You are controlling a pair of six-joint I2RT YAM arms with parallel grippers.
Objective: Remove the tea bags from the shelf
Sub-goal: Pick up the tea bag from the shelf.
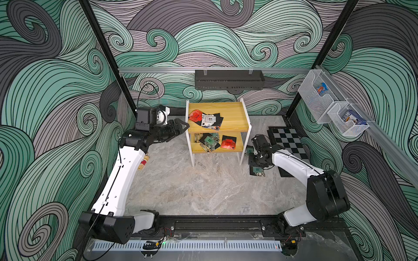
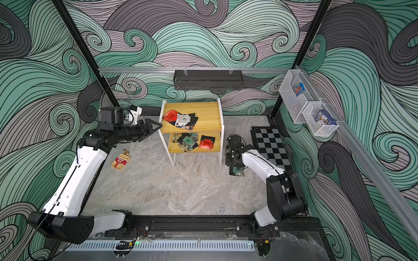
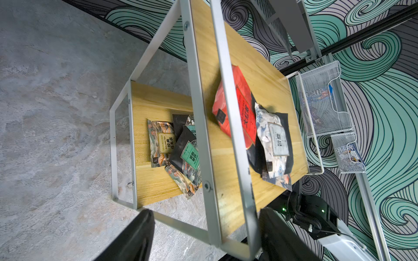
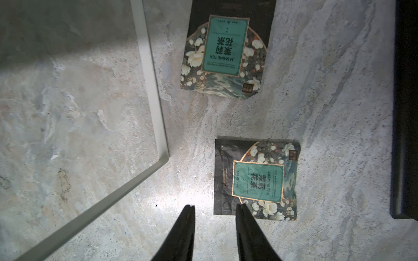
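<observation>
Quick status, left to right. The left gripper (image 1: 183,127) is seen spread wide and empty, parked at the left frame of the shelf (image 1: 228,108), about level with its top board. On that board a red sachet (image 1: 195,115) and a white sachet (image 1: 208,119) are still piled with some dark ones. On the lower board an oolong sachet (image 3: 161,144), a teal sachet (image 1: 209,141) and another red one are left too. Further right, only two jasmine tea sachets (image 4: 257,180) are found off the shelf, flat on the tabletop (image 4: 67,113) just beside its leg. The right gripper (image 4: 216,209) is held over them, jaws parted, nothing pinched. So it's judged barely started.

Labels can only be read in the wrist views, and the jasmine pair is mostly hidden under the right arm in both top views. The red-and-white carton (image 2: 120,161) is shown plainly in a top view only.
</observation>
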